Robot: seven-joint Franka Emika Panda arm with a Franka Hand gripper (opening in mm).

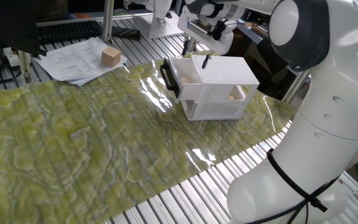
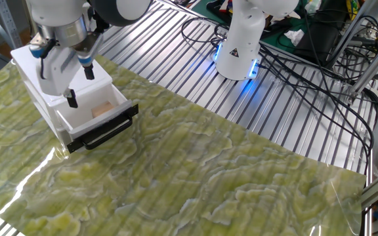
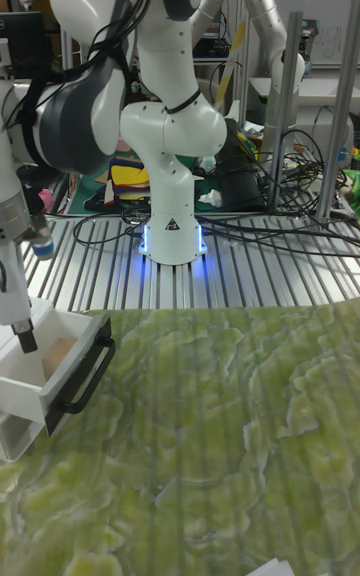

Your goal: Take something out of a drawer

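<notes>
The small white cabinet [image 1: 219, 84] stands on the green mat with its top drawer [image 1: 185, 73] pulled out, its black bar handle [image 1: 166, 77] facing left. A small tan cube [image 1: 184, 79] lies inside the drawer, also seen as the cube [image 2: 100, 110] and the cube [image 3: 57, 350]. My gripper [image 1: 196, 53] hangs open and empty just above the drawer's rear part, one black fingertip [image 2: 71, 99] low over the cabinet edge. The gripper [image 2: 80, 85] is apart from the cube. In the tall view only one finger [image 3: 25, 336] shows clearly above the drawer [image 3: 40, 391].
A bigger tan block [image 1: 110, 56] rests on papers [image 1: 76, 60] at the back left, near a keyboard [image 1: 70, 29]. Another tan piece [image 1: 234, 94] sits in the cabinet's lower compartment. The robot base [image 2: 240, 46] and cables [image 2: 307, 72] lie beyond the mat.
</notes>
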